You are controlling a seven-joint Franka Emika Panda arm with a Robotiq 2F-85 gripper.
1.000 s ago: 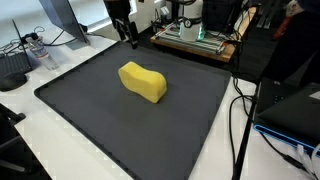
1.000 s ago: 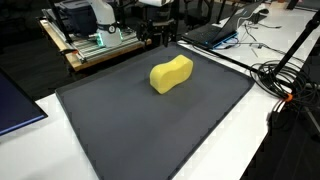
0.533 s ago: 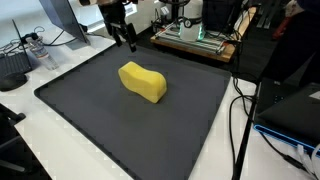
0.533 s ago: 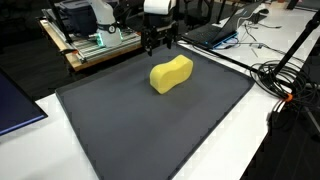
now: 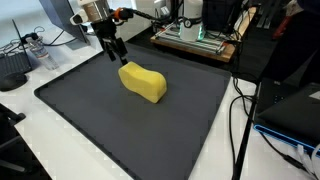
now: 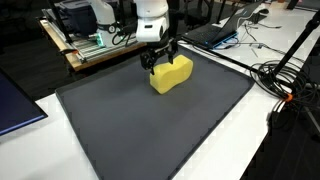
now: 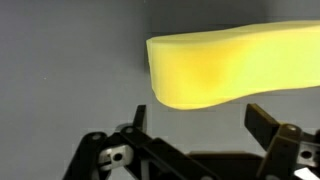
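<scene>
- Yellow sponge [image 5: 143, 82] lies on a dark grey mat [image 5: 120, 135] in an exterior view. It sits a bit past the middle of the mat, toward the far side.
- The mat covers a white counter [image 5: 50, 150].
- The end effector [image 5: 117, 55] hangs just over the far left end of the sponge. Its two fingers point down and are spread apart. Nothing is in them.
- A monitor [image 5: 62, 18] stands far left on the counter, and black cables [image 5: 240, 110] run down the right side.
- In an exterior view from another spot, the sponge [image 6: 172, 74] again lies on the far half of the mat [image 6: 150, 130].
- The end effector [image 6: 160, 60] is right behind the near left part of the sponge, with its fingers spread along the far long side. I cannot tell if they touch the sponge.
- A laptop [image 6: 215, 32] sits far right, past the mat, and a bunch of cables [image 6: 285, 80] lies to the right.
- In the wrist view, the sponge [image 7: 235, 65] fills the top right, lying flat on the grey mat [image 7: 60, 60].
- The end effector [image 7: 198, 112] shows at the bottom. Its fingers [image 7: 262, 125] are wide apart, and the rounded end of the sponge sits just past the gap between them.
- The fingers do not pinch the sponge here.
</scene>
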